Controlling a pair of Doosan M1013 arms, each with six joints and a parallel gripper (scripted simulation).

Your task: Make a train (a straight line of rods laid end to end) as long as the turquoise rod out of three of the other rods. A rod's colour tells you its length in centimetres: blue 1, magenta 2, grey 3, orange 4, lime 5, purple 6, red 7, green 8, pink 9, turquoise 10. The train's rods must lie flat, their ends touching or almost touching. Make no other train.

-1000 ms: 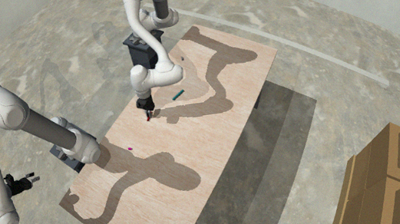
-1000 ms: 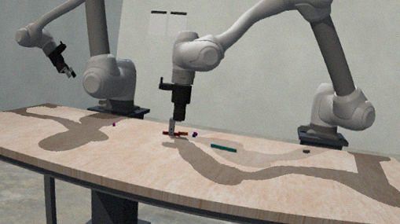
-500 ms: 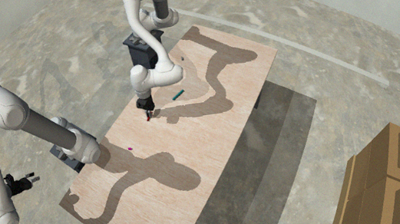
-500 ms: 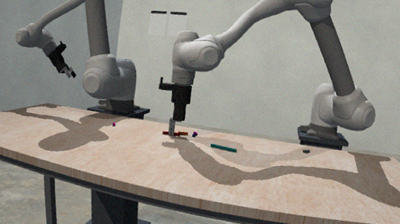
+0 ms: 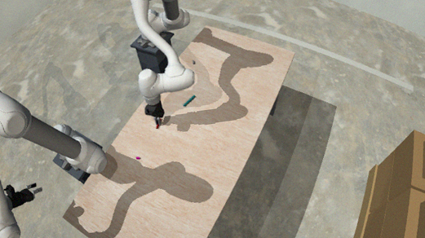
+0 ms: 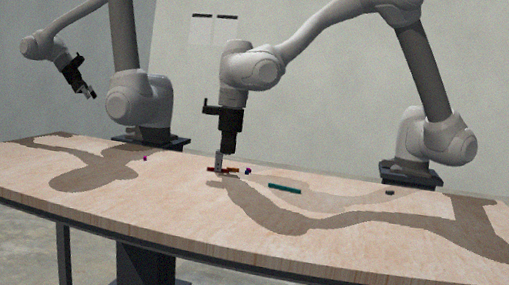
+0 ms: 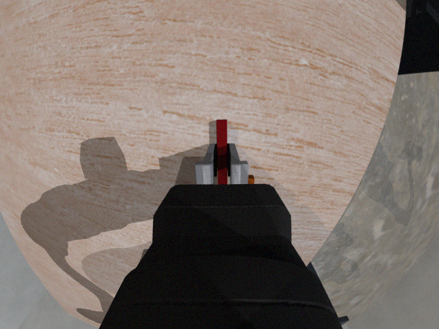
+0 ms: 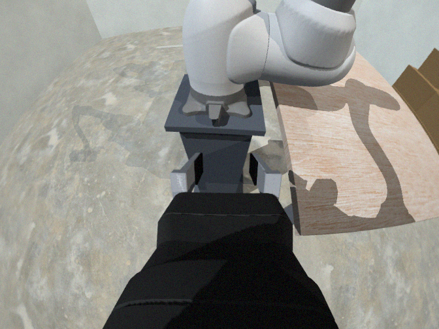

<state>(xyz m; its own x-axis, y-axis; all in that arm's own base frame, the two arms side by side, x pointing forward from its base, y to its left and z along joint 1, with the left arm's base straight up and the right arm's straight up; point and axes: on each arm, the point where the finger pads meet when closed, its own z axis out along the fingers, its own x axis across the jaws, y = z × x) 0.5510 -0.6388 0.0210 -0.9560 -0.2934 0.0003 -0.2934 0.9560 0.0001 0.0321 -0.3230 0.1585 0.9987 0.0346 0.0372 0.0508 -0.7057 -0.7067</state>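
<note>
My left gripper (image 5: 158, 122) (image 6: 217, 169) (image 7: 222, 153) is shut on the red rod (image 6: 210, 169) (image 7: 221, 131), which is level, on or just above the table. The orange rod (image 6: 233, 170) (image 7: 251, 179) lies close by; the gripper partly hides it in the left wrist view. The turquoise rod (image 5: 189, 101) (image 6: 284, 188) lies apart. A small magenta piece (image 6: 248, 169) and a blue piece (image 6: 246, 173) show close together beyond the orange rod. Another magenta rod (image 5: 138, 157) (image 6: 145, 159) and the grey rod (image 5: 193, 62) (image 6: 390, 192) lie apart. My right gripper (image 5: 35, 187) (image 8: 226, 162) is open and empty, off the table.
The wooden table (image 5: 209, 156) (image 6: 241, 234) bears dark arm shadows. Both arm pedestals stand along its far edge in the exterior view. Cardboard boxes (image 5: 407, 188) stand on the floor beyond the table.
</note>
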